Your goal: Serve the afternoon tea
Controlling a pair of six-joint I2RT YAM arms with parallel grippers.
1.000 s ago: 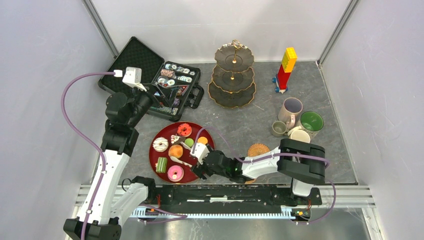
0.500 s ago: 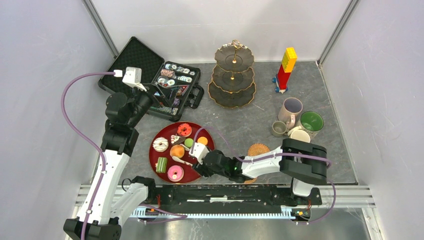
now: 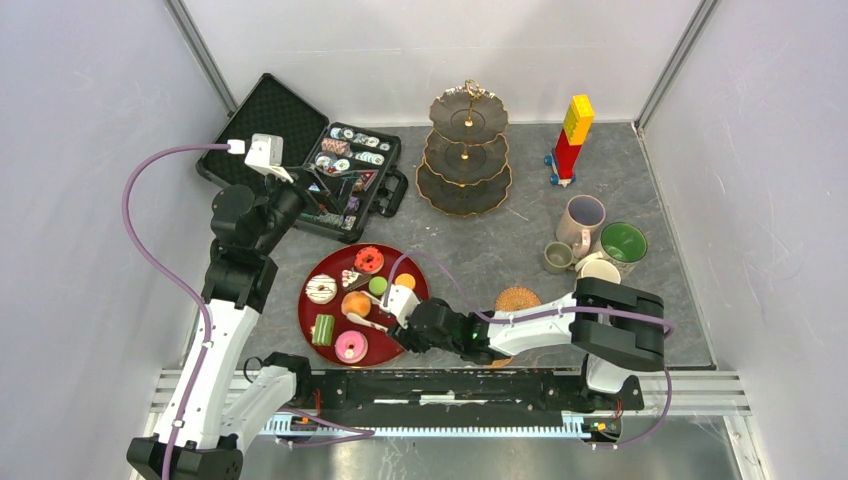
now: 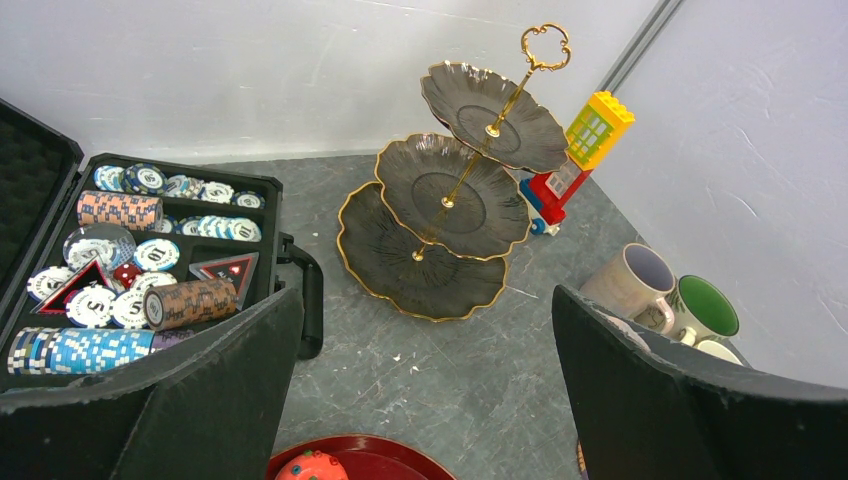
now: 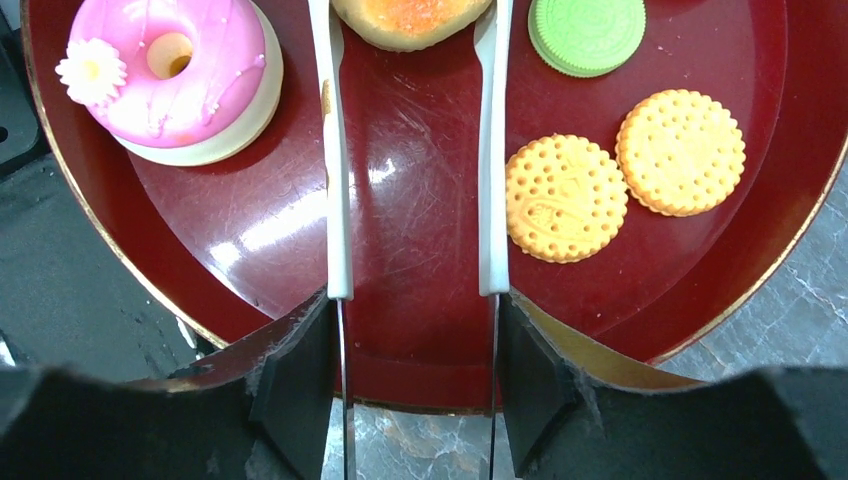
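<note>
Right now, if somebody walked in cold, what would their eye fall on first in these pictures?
The right end effector holds tongs whose two arms straddle an orange pastry on the round red tray near the front edge, beside a pink donut and a green macaron. At the back stands the empty three-tier gold-rimmed stand, with an open case of poker chips to its left.

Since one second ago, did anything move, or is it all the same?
The right arm's elbow swung to its right, and the right gripper, clamped on the tongs, crept slightly over the red tray, tong tips either side of the orange cake. The left gripper, stand and mugs stayed put.
</note>
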